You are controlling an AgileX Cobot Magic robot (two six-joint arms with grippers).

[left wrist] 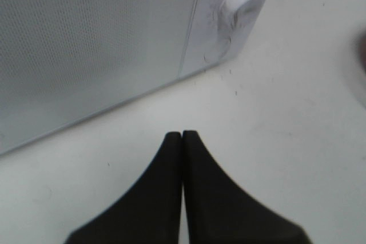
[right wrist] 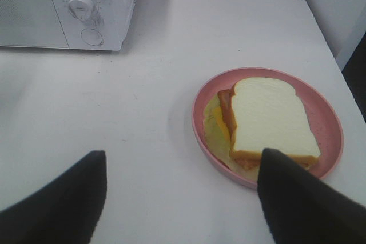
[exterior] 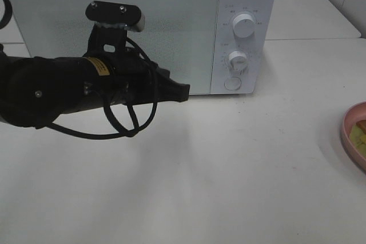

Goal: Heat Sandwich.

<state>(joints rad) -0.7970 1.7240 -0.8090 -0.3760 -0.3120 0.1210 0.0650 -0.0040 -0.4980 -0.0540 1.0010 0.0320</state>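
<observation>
Item one: a boxy white microwave oven [exterior: 143, 27] with a pale speckled door, standing at the back of a white tabletop [exterior: 229, 170]. We record its door as closed. On its control panel, at the side nearer the plate, sit two round white dials [exterior: 243, 26], one above the other, with a round white button [exterior: 232, 83] beneath them.

Item two: the sandwich [right wrist: 269, 121], slices of white bread with tan crust over a pale yellow-green filling that spills out on the side facing the microwave. We find it lying flat on a round pink plate [right wrist: 326, 112], which rests on the tabletop well apart from the microwave. In the high view we see only the plate's rim at the right edge, with a sliver of the food.

Item three: the left gripper [left wrist: 182, 135], black, on a black arm hung with looping black cable [exterior: 123, 121]. We note its two fingers pressed flat together, clenched on nothing. It is low over the table in front of the microwave door, its tip aimed towards the lower corner of the control panel, not touching it.

Item four: the right gripper [right wrist: 183, 170], black. We log its two fingers [right wrist: 74, 192] spread wide, released, holding nothing. One fingertip overlaps the near rim of the plate in the wrist view; whether it touches we cannot tell. This gripper does not appear in the high view.
</observation>
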